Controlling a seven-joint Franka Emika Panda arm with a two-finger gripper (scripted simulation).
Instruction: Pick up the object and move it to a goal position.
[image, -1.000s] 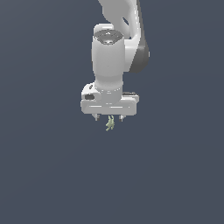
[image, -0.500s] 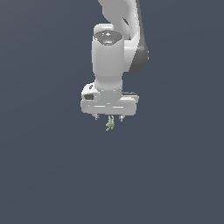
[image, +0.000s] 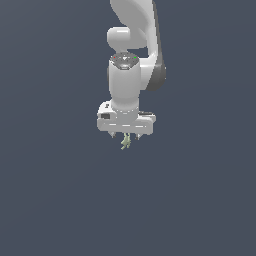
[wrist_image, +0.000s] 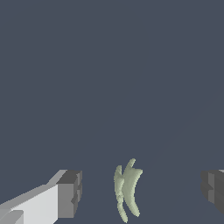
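Against the earlier frames in the exterior view, the arm (image: 131, 75) has a changed pose. The upright wrist cylinder looks shorter, and more of the curved upper link shows above it. The gripper's white body looks a little narrower. The gripper (image: 126, 136) and the object (image: 125, 142) sit at about the same spot in the picture as before, and the object still hangs just under the gripper body between the two short fingertips.

No brand, label or readable writing shows on the arm or gripper. There are only a few tiny coloured dots on the grey cap on top of the wrist, too small to read.

The gripper (wrist_image: 141, 190) is spread wide in the wrist view. One dark grey pad (wrist_image: 70, 193) on its white finger and the other pad (wrist_image: 213, 189) stand well apart. The object (wrist_image: 127, 192) is between them, nearer the first pad, with clear background on both sides, so neither pad touches it. It is a pale yellow-green thing of curved, pointed blades, standing roughly upright along the finger direction and far smaller than the gripper.

All around is flat dark blue-grey with no bench edge, wall or other item in either view, so there is open room on every side. Whether the object rests on a surface below it cannot be told, since no contact or shadow is visible.
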